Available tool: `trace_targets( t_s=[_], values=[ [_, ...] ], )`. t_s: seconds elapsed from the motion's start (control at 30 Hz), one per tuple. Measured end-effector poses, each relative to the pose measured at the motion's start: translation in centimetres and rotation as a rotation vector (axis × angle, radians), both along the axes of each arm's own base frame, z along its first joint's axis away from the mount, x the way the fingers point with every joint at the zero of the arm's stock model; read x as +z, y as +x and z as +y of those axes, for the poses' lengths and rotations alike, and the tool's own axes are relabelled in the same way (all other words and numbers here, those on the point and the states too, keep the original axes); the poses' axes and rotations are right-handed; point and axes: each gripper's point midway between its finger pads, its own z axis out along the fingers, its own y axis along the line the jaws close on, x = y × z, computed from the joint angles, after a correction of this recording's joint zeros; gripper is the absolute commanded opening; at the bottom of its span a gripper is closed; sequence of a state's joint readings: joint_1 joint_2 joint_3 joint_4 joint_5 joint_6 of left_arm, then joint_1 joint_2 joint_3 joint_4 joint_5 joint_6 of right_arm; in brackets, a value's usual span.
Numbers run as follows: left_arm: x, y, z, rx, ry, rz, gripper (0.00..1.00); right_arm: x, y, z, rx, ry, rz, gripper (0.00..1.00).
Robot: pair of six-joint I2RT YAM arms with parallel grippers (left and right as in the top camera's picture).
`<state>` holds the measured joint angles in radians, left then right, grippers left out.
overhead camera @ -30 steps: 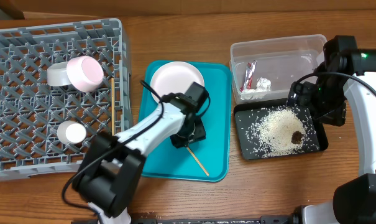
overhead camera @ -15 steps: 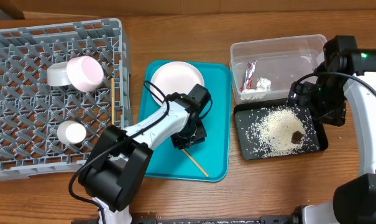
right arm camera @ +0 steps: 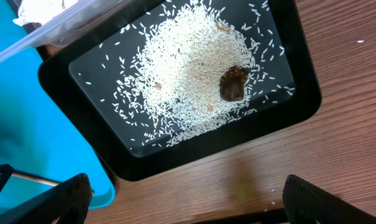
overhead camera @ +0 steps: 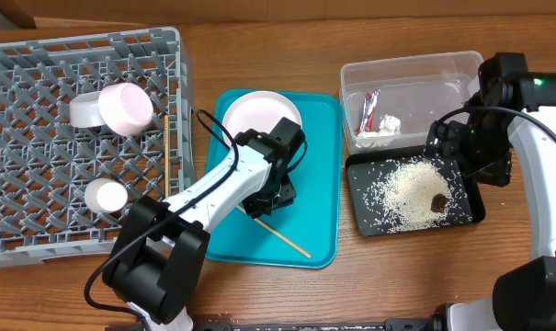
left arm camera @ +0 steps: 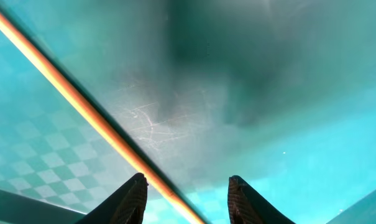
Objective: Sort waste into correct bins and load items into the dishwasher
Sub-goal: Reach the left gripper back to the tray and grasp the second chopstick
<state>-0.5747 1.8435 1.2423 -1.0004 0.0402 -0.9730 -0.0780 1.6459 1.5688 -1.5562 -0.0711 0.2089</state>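
Note:
One wooden chopstick (overhead camera: 282,237) lies slanted on the teal tray (overhead camera: 319,184). My left gripper (overhead camera: 265,197) hovers low over its upper end. In the left wrist view the fingers (left arm camera: 188,190) are open and straddle the chopstick (left arm camera: 82,107) without closing on it. A second chopstick (overhead camera: 166,147) lies along the dish rack's (overhead camera: 39,239) right side. The rack holds the pinkish bowl (overhead camera: 127,108), the grey bowl (overhead camera: 85,111) and the white cup (overhead camera: 106,196). The white plate (overhead camera: 262,118) sits on the teal tray. My right gripper (overhead camera: 481,154) is open and empty beside the black tray (overhead camera: 475,207).
The clear tub (overhead camera: 425,69) holds the wrapper (overhead camera: 369,110) and the napkin (overhead camera: 386,124). The black tray (right arm camera: 69,59) holds rice (right arm camera: 188,68) and the brown scrap (right arm camera: 234,83). The right gripper's fingers (right arm camera: 188,202) hang over bare wood in front of it.
My left gripper has shifted slightly left and back over the teal tray, and more of the chopstick shows. The right arm has not moved.

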Motion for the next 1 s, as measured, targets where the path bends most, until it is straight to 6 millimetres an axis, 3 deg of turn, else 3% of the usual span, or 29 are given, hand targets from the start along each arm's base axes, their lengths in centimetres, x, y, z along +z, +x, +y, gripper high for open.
trace_targets(
  t_s=[0.27,0.47,0.7,1.0],
  values=[
    [-2.0,-2.5,0.5,0.078,0.043,0.046,0.43,0.0,0.0,0.0,0.0,0.0,0.0,1.0],
    [-3.1,-2.4,0.2,0.111,0.017,0.017,0.42,0.0,0.0,0.0,0.0,0.0,0.0,1.0],
    [-3.2,-1.6,-0.2,0.121,-0.006,-0.028,0.04,0.0,0.0,0.0,0.0,0.0,0.0,1.0],
    [-3.0,-1.2,0.0,0.121,0.003,-0.046,0.04,0.0,-0.1,0.0,0.0,0.0,0.002,1.0]
  ],
)
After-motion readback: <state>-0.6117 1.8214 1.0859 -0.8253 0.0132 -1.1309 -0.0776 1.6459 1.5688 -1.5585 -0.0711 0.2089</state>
